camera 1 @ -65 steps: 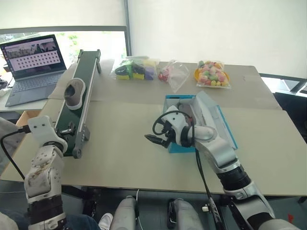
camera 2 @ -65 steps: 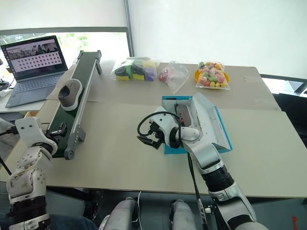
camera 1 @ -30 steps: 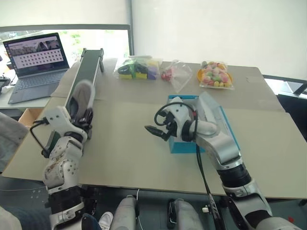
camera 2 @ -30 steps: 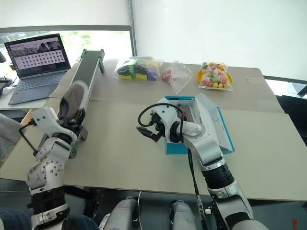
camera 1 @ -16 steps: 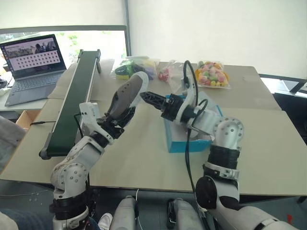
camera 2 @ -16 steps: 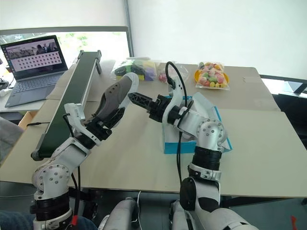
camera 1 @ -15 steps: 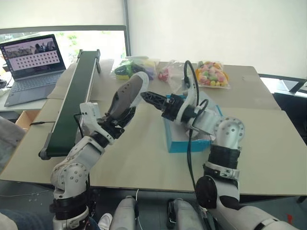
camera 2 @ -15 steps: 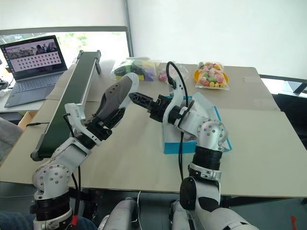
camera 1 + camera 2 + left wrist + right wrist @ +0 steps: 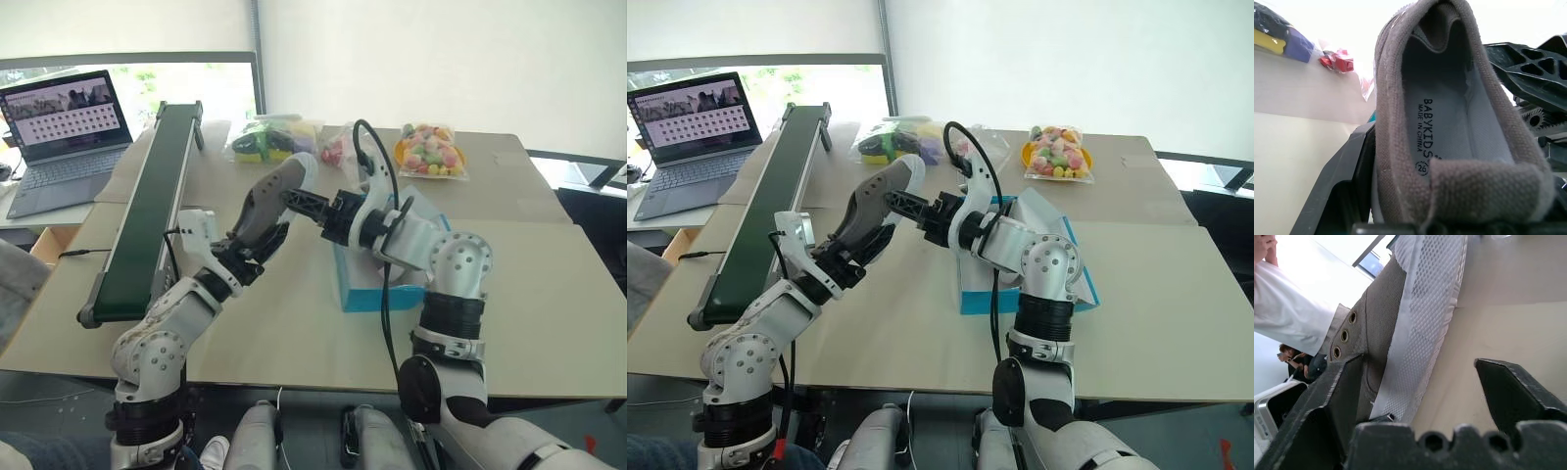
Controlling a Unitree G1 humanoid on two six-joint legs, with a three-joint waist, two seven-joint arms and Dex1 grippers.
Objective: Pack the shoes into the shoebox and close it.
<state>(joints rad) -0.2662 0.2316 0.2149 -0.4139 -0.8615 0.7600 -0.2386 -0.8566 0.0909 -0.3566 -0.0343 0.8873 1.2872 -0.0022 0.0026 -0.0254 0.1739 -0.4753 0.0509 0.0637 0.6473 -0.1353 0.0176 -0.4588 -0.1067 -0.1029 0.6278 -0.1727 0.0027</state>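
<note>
Left gripper [image 9: 257, 247] clamps the heel of a grey shoe [image 9: 275, 200], held above the tan table [image 9: 549, 294]; its long axis slants up and away, toe toward the bags of colourful items [image 9: 431, 149]. Right gripper [image 9: 300, 204] stands open about the shoe's forepart (one finger [image 9: 1334, 396] against its upper). Behind it sits the blue shoebox [image 9: 377, 294]; a green conveyor [image 9: 147, 201] and laptop [image 9: 61, 127] lie left
</note>
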